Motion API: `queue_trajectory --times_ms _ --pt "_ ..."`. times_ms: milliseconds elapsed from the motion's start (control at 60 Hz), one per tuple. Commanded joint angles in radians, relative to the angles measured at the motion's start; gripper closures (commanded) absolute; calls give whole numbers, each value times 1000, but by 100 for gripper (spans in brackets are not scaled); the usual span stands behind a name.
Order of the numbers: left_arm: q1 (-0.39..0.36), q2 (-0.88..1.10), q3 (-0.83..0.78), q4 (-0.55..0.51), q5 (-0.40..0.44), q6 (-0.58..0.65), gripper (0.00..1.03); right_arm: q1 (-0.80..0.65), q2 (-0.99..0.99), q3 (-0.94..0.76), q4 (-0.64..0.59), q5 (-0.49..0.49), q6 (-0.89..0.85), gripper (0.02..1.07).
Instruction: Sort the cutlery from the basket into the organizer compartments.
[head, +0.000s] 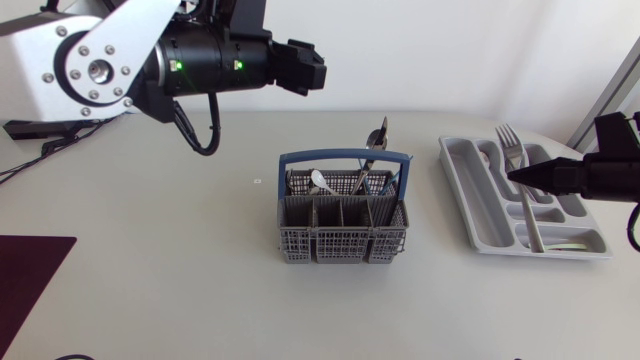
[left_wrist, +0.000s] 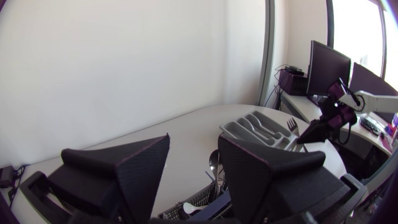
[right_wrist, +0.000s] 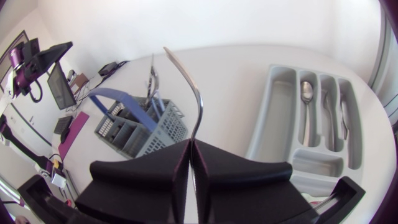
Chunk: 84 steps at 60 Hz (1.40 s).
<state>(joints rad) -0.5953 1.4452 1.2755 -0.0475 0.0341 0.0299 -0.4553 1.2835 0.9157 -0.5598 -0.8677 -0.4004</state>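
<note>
Clamping fork (head: 512, 146) along organizer (head: 462, 186), tines toward far end: right fingers (head: 532, 176); left fingers (left_wrist: 138, 169) apart.

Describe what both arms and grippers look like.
Left arm: silver-white link with bolt heads, black cylindrical joint with two green lights, looping black cable. Right arm: black wrist, silver-white link behind. The left gripper and right gripper are matte black, with broad wedge fingers.

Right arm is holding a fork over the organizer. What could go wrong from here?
The right gripper pinches the fork at one narrow spot between its fingertips, so it may swivel or slip. One organizer compartment already holds a spoon; released there, the fork would be missorted.
</note>
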Motion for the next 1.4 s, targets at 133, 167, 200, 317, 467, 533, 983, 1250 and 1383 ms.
queue_trajectory --times_ms 133,167,200,317,467,533,983,1250,1383 --pt "-63 -39 -107 1 -74 117 44 -120 212 173 -6 -19 -61 98" --pt "-74 -42 -125 8 -89 133 43 -138 258 212 -5 -19 -63 98" --pt "-78 -43 -139 15 -97 142 43 -152 290 241 -3 -19 -61 98" --pt "-81 -46 -185 29 -112 165 40 -181 425 365 3 -19 -44 98" --pt "-70 -75 -240 41 -114 185 35 -194 599 512 31 -16 0 98" --pt "-63 -88 -255 41 -114 186 35 -192 651 557 63 -8 32 98" --pt "-40 -151 -323 40 -131 186 35 -151 1017 982 93 50 202 98" --pt "-31 -170 -352 38 -131 186 35 -112 1152 1088 80 108 229 98" --pt "-28 -174 -354 37 -131 185 35 -102 1175 1071 90 150 221 97"
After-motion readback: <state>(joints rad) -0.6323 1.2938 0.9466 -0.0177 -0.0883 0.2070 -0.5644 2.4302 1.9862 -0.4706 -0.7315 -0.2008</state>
